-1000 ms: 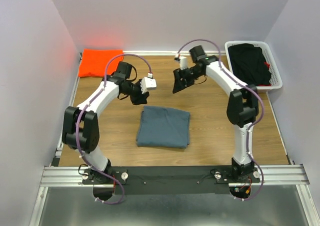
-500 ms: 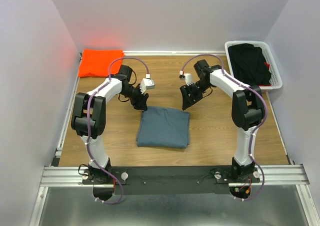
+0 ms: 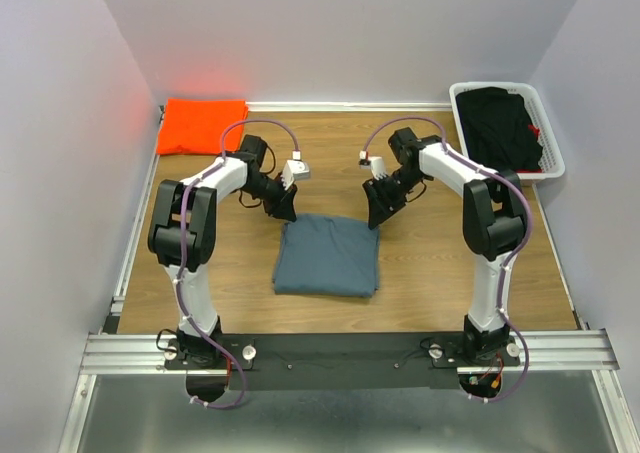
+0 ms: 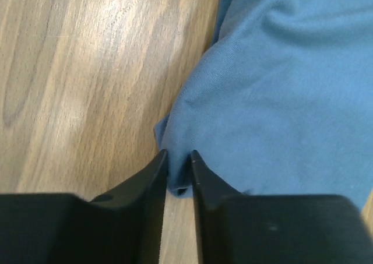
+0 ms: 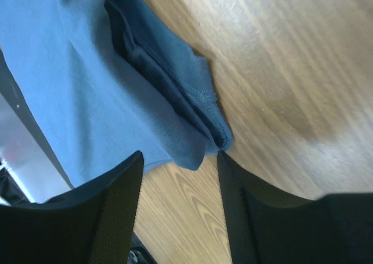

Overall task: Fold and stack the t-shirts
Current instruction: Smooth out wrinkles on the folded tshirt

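Observation:
A slate blue-grey t-shirt (image 3: pixel 328 256) lies folded into a rectangle at the middle of the wooden table. The bright orange t-shirt (image 3: pixel 203 125) lies folded in the far left corner. My left gripper (image 3: pixel 285 211) is down at the blue-grey shirt's far left corner. In the left wrist view its jaws (image 4: pixel 178 169) are pinched on that corner of blue cloth (image 4: pixel 274 95). My right gripper (image 3: pixel 377 213) is at the far right corner. In the right wrist view it (image 5: pixel 179 159) stands open, and the layered shirt corner (image 5: pixel 201 138) reaches in between the fingers.
A white basket (image 3: pixel 500 86) holding black clothing (image 3: pixel 505 123) stands at the back right. Walls close the table in on the left, back and right. A metal rail (image 3: pixel 340 351) with the arm bases runs along the near edge.
Both grippers dropped and moved in to the blue-grey shirt's far corners. The left jaws closed on the left corner. The right jaws narrowed slightly around the right corner.

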You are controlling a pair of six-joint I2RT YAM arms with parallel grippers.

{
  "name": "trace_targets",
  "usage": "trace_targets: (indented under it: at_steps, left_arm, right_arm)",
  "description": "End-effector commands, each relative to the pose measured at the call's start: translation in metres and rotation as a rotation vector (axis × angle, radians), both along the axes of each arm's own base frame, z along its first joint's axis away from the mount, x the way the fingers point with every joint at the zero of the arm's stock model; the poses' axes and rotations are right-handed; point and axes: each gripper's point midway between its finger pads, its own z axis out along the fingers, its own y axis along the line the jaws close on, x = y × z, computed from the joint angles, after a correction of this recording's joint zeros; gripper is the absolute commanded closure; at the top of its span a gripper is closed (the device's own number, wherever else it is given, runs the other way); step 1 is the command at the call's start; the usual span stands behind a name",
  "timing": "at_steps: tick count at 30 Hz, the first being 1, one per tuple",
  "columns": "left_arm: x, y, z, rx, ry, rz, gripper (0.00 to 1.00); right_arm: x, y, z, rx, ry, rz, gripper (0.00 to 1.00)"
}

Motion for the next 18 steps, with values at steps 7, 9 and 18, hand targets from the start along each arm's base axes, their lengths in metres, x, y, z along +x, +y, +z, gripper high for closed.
trace_targets:
  at_steps: [7,9,18]
  left_arm:
    - [-0.007,0.004,0.027,-0.013,-0.01,0.032,1.0]
    - [-0.011,0.01,0.011,0.031,0.019,0.048,1.0]
    - [0.003,0.034,-0.054,0.209,0.062,0.164,1.0]
  right_arm:
    - [-0.017,0.0,-0.015,0.021,0.068,0.038,0.64]
    - [-0.016,0.001,-0.015,0.026,0.066,0.038,0.83]
    - [-0.006,0.006,0.012,0.047,0.009,0.005,0.99]
